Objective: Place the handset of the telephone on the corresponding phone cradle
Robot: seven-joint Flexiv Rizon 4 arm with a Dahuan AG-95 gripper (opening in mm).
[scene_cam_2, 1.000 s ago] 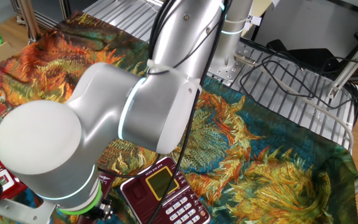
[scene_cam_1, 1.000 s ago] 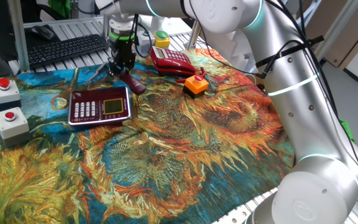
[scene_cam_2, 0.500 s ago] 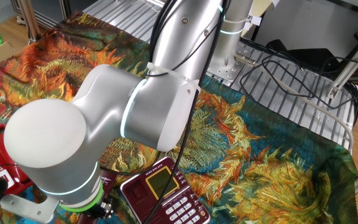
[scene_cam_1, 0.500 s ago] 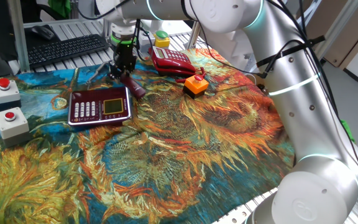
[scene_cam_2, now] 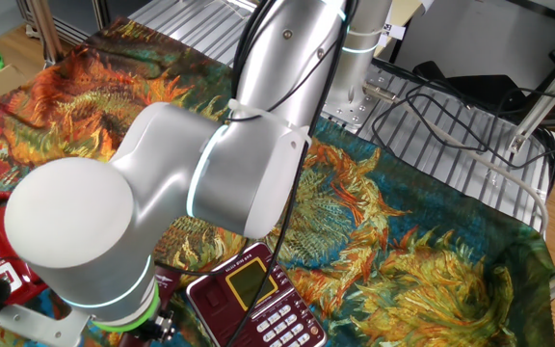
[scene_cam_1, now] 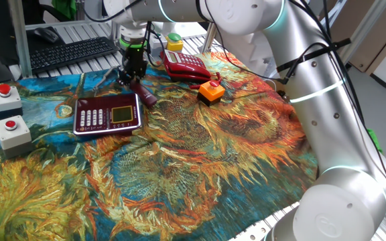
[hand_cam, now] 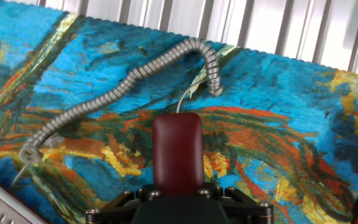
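Note:
The dark maroon handset (scene_cam_1: 144, 92) lies slanted on the cloth just behind the phone cradle (scene_cam_1: 108, 112), a flat maroon base with white keys and a yellowish display. My gripper (scene_cam_1: 132, 75) stands over the handset's far end, and its fingers appear closed on it. In the hand view the handset (hand_cam: 178, 152) runs straight out from between the jaws of my gripper (hand_cam: 178, 190), and its grey coiled cord (hand_cam: 123, 84) curves across the blue cloth. In the other fixed view the cradle (scene_cam_2: 249, 294) shows beside the arm, which hides the gripper.
A bright red telephone (scene_cam_1: 185, 65) and an orange block (scene_cam_1: 211, 92) sit to the right of the gripper. Two grey boxes with red buttons (scene_cam_1: 9, 114) stand at the left. A keyboard (scene_cam_1: 72, 52) lies behind the cloth's far edge.
The gripper has shifted slightly down with the handset's end. Over the last half second the arm moved slightly.

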